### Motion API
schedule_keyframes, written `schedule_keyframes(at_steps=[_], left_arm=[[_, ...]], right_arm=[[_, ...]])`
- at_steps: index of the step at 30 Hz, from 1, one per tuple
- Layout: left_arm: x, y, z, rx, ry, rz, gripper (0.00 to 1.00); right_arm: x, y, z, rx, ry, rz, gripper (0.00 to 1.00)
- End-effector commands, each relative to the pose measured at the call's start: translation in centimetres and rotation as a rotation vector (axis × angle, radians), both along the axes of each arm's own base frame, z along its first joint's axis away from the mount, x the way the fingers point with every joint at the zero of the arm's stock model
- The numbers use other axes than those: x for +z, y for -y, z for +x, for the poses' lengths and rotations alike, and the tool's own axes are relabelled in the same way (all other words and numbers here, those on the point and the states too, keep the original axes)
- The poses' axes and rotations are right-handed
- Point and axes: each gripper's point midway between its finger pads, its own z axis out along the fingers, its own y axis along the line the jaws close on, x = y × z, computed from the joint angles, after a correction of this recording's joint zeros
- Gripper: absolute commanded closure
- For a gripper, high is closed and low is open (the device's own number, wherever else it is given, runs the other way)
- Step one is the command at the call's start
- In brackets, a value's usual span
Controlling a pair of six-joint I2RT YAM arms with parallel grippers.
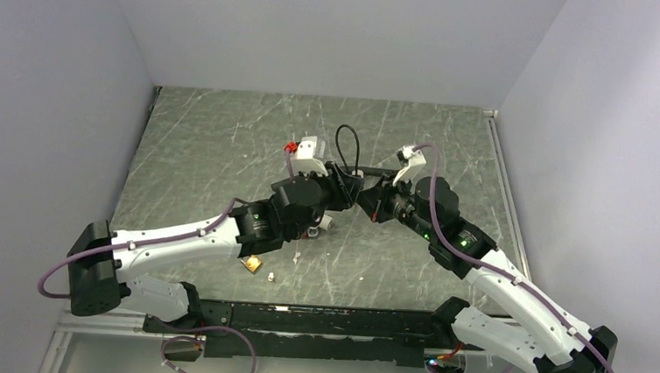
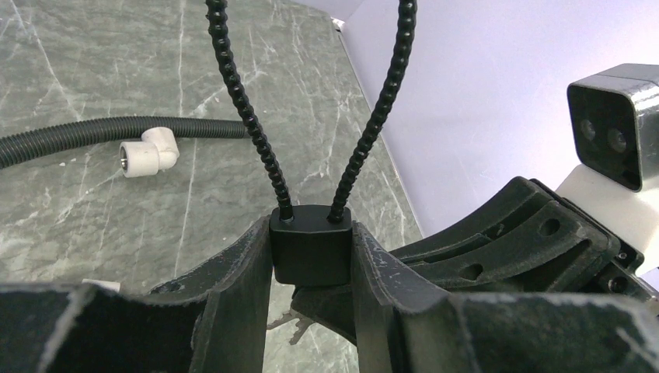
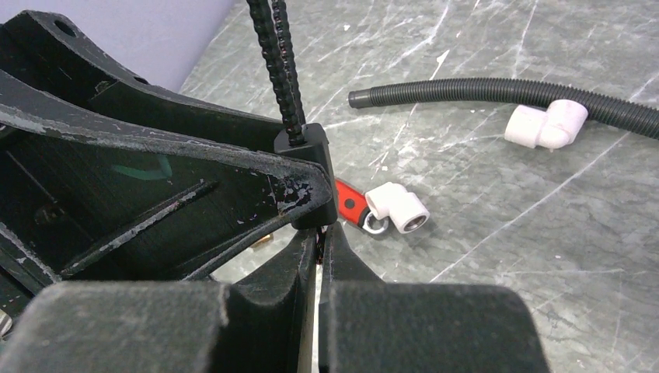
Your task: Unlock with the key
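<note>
A black lock body (image 2: 311, 252) with a beaded black cable loop (image 2: 241, 101) sits clamped between the fingers of my left gripper (image 2: 311, 233), which holds it above the table. My right gripper (image 3: 320, 237) is shut, its tips pressed up against the underside of the lock body (image 3: 315, 155). In the left wrist view the right fingertips (image 2: 342, 301) show dark just under the lock, and the toothed silvery key (image 2: 281, 320) sticks out beside them. From above, both grippers (image 1: 350, 186) (image 1: 369, 202) meet at mid-table, and the key is hidden there.
A dark corrugated hose (image 3: 482, 92) with a white pipe elbow (image 3: 544, 124) lies beyond the grippers. A second white elbow (image 3: 400, 206) and a red-handled wrench (image 3: 351, 203) lie below the lock. A brass padlock (image 1: 253, 264) and a white scrap (image 1: 271, 276) lie near the left arm.
</note>
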Motion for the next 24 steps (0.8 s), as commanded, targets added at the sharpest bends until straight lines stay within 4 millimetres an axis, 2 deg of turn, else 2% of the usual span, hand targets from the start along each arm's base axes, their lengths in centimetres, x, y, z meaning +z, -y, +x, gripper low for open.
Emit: schedule_keyframes(at_steps=[1,7,16,24], left_arm=[[-7.5,2.9,-7.2,-0.316,-0.159,0.179,1.0],[-5.5,2.7,-8.1,-0.42,0.027,0.126,1.0],[-1.3,1.9,-11.4,-0.611,0.24,0.043,1.0],[0.7,2.1,-15.0,-0.836,0.392,0.03,1.0]], right_arm=[[16.0,1.6,1.3,-0.109,0.416,0.424,1.0],[16.8,1.3,-1.2,0.007,0.419,0.532,1.0],[20.4,0.8,-5.6,0.218,0.455,0.674,1.0],[23.2,-0.2,-10.2,0.48,0.485,0.748,1.0]])
